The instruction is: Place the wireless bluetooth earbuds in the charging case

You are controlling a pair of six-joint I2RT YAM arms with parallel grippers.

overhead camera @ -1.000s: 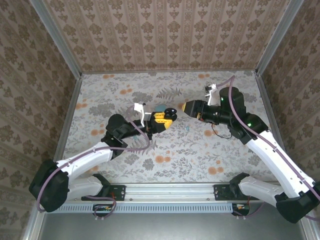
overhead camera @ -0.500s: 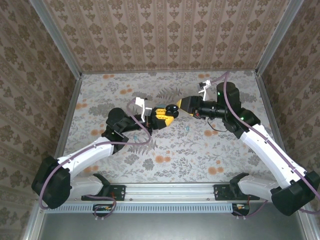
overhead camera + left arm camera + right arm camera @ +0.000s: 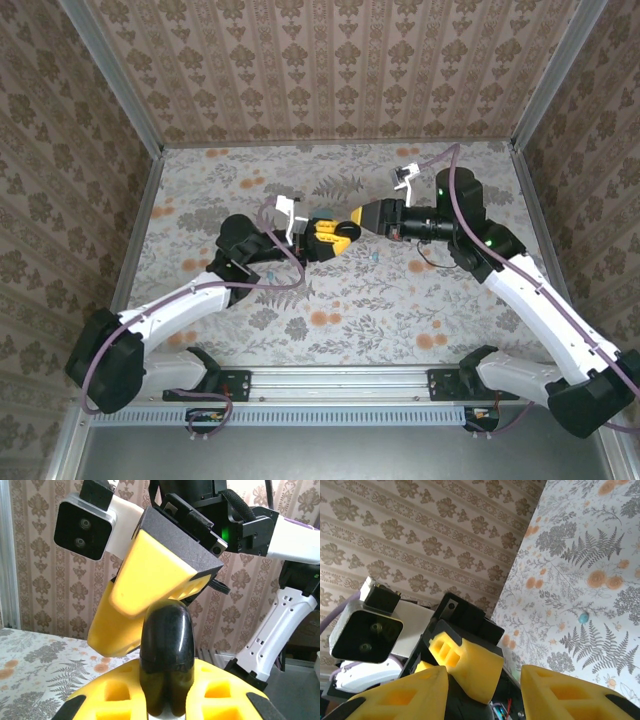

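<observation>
- Flowered tabletop (image 3: pixel 450 310), papered walls (image 3: pixel 330 70) around.
- Left claw (image 3: pixel 336 238) pinches the black charging case (image 3: pixel 165 650).
- Right claw (image 3: pixel 352 221) — jaws spread — at the case's top.
- Turquoise spots lie on the tabletop, far below the case.

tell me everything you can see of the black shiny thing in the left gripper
The black shiny piece is smooth, glossy and plastic-looking, with a rounded end and a groove along its front. Its other end is clamped between the yellow fingers of the left gripper, the rounded end poking out, over the middle of the table. The right gripper sits just behind that end; contact is unclear.
</observation>
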